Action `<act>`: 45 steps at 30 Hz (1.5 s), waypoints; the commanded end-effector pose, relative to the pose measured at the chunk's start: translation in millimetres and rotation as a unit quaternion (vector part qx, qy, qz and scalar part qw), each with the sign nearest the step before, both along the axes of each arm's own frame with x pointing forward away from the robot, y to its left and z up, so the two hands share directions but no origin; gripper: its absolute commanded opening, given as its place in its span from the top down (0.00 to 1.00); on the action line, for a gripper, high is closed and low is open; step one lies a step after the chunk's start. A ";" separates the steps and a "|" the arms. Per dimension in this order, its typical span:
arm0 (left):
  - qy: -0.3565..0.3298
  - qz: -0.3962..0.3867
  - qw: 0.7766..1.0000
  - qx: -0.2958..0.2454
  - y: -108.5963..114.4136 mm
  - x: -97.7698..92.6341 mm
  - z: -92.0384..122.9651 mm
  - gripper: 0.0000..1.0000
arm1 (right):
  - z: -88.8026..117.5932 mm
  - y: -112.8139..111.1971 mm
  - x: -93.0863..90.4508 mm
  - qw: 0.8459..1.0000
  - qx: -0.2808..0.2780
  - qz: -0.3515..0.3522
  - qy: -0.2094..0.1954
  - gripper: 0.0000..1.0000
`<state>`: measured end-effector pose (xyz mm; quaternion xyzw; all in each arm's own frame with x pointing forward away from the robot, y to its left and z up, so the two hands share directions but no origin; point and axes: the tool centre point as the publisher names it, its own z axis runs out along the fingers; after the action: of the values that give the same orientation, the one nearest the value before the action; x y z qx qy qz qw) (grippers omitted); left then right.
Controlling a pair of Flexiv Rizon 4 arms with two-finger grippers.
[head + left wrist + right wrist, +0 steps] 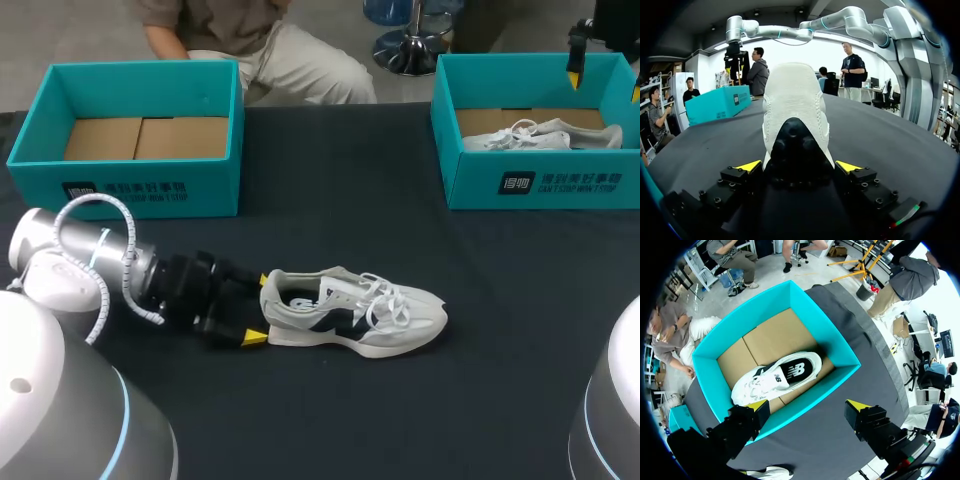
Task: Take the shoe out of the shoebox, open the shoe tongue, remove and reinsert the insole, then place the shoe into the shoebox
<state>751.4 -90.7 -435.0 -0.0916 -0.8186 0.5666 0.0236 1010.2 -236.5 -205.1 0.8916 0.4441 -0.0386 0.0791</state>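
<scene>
A white sneaker with dark side panels (352, 312) lies on its sole on the dark table, toe pointing right. My left gripper (261, 308) is at its heel, one yellow tip on each side. In the left wrist view the white heel (798, 150) is in the gap between the fingers (748, 166), and both tips are just beside it. The teal shoebox (130, 130) at back left holds only cardboard. My right gripper (605, 85) hangs open above the back-right shoebox (837, 347), well above the second white sneaker (775, 377) lying inside.
The back-right teal box (540, 185) stands near the table's right edge. Bare dark table (420, 420) lies in front of and around the sneaker. A seated person is behind the table's far edge, not touching it.
</scene>
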 end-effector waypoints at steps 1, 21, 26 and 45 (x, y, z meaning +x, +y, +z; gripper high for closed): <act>0.001 0.000 1.000 0.002 -4.1 -1.1 -3.4 0.11 | 0.0 -0.2 -0.5 1.000 0.001 0.000 -0.001 0.00; 0.008 -0.002 1.000 0.000 -8.4 -20.7 -4.2 0.05 | 0.0 -0.2 -0.5 1.000 0.001 0.000 -0.001 0.00; 0.010 0.000 1.000 0.000 -10.9 -23.6 -5.0 0.04 | 0.0 -0.2 -0.5 1.000 0.001 0.000 -0.001 0.00; 0.019 0.024 1.000 0.001 -11.0 -19.6 0.6 0.00 | 0.0 -0.2 -0.5 1.000 0.001 0.000 -0.001 0.00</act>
<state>732.9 -100.1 -436.1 -0.0634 -0.8183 0.5707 0.0262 1010.2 -236.5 -205.1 0.8916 0.4441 -0.0386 0.0791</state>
